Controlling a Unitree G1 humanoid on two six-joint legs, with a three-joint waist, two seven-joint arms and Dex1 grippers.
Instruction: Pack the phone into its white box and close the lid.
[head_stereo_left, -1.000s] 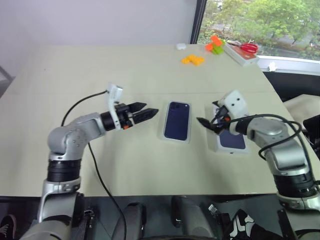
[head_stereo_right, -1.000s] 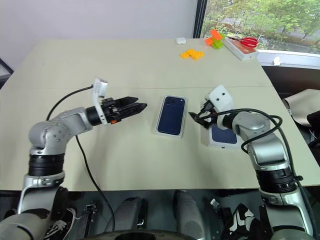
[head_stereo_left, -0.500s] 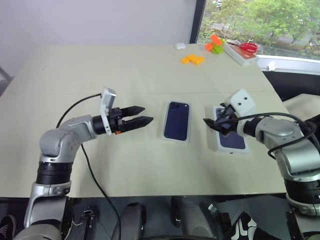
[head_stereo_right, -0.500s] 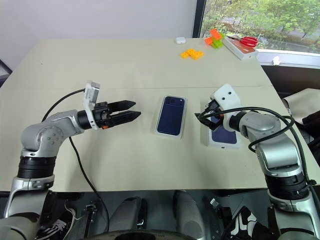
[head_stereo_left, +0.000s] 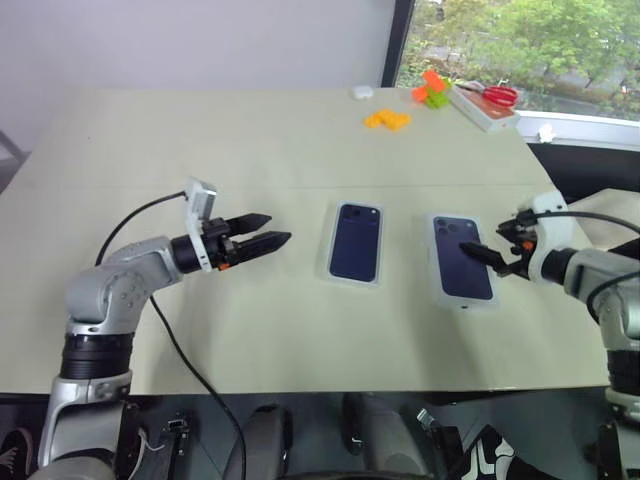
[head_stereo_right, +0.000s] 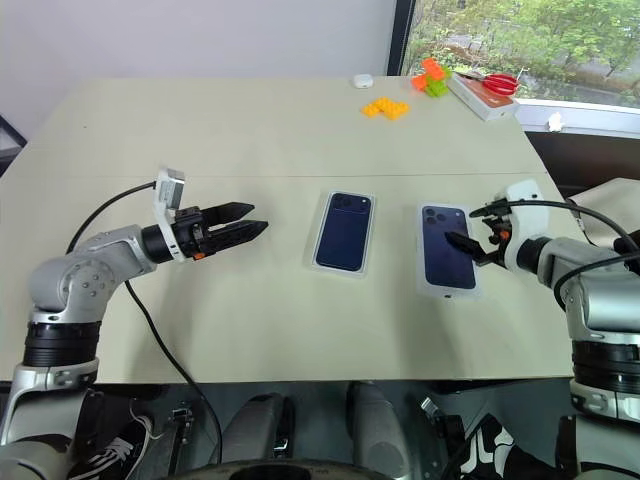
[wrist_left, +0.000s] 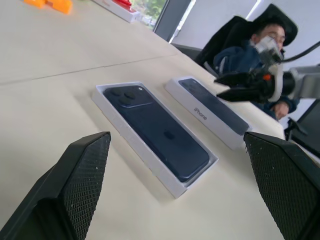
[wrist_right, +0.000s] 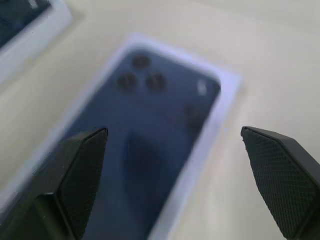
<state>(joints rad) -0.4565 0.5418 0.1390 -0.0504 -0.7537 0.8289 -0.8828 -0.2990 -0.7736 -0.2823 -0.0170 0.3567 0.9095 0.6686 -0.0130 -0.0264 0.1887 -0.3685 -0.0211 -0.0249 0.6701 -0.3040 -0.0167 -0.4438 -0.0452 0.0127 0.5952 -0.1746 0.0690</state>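
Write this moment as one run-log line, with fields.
phone: lies in white box | lid: on table, beside box | left pincer: open | right pincer: open over lid

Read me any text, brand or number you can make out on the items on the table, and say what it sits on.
"iPhone": grey lettering on the long side wall of the white rectangular lid with the printed dark blue phone image, seen in the left wrist view.
Slim dark navy-blue phone in the shallow white cardboard box: Apple logo on its back.
White flat box with red scissors at the table's far edge: too small to read.
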